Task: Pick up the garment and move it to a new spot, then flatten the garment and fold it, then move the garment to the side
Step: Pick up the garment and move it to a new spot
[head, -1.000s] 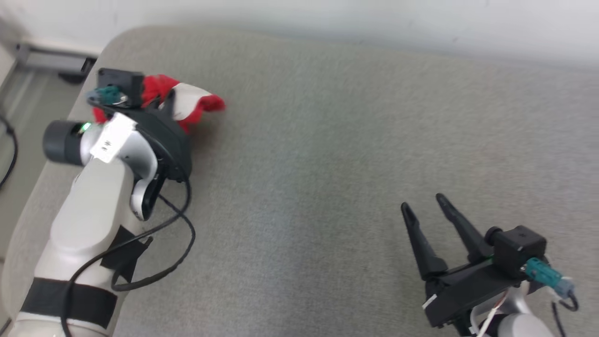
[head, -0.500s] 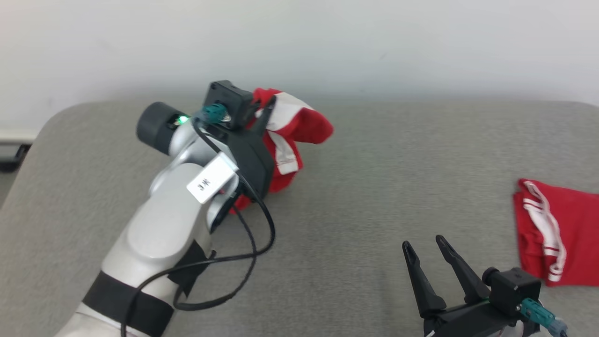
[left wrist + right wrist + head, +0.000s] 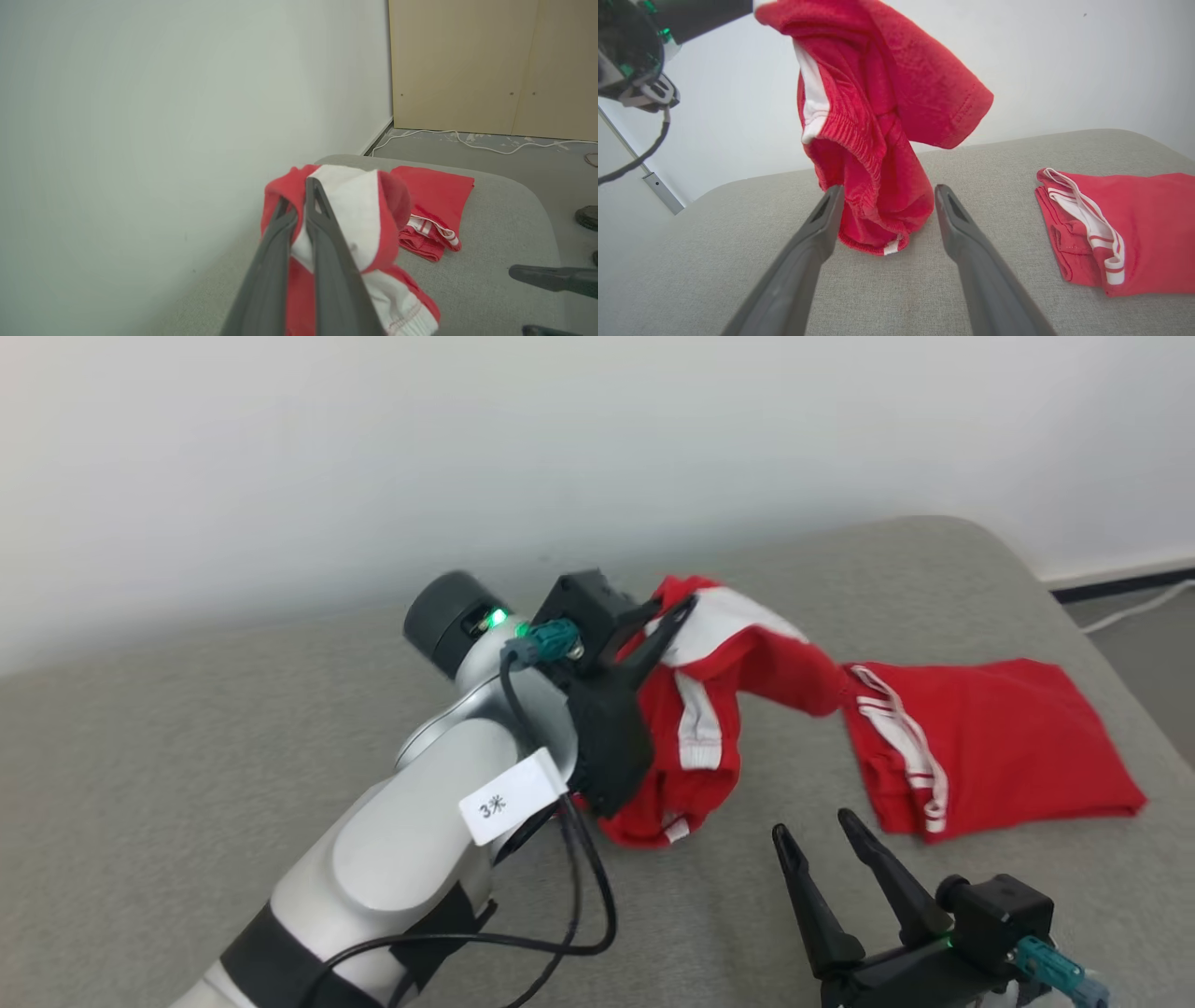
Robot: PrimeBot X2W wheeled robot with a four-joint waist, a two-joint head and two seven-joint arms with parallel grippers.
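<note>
The garment (image 3: 709, 728), red with white stripes and a white panel, is suspended in a bunched state over the middle of the grey padded surface (image 3: 233, 728), towards its rear edge. Its upper fold is clamped by the left gripper (image 3: 297, 192), whose two dark fingers are pressed nearly together on the cloth. From the clamp point, one portion is draped to the right and the main portion hangs down. In the right wrist view the ribbed, white-striped waistband is seen along the hanging portion. Whether the lowest hem touches the surface cannot be determined.

A second red garment (image 3: 990, 737) with white stripes is laid flat on the right part of the same surface, just beside the draped portion of the held one and apart from both grippers.

The right gripper (image 3: 812, 823) is held low at the front of the surface, below and to the right of the hanging cloth. Its fingers are spread fully apart and nothing is gripped between them. In the right wrist view the hanging hem is framed between the two fingertips, without contact.

The pale left forearm (image 3: 401, 859) carries a white label (image 3: 509, 798) and a loose black cable (image 3: 579, 896). A plain white wall (image 3: 373, 448) is located behind the surface. In the left wrist view a wooden panel (image 3: 490, 65) and a white cord (image 3: 467, 144) on the floor are visible beyond the surface's far end.
</note>
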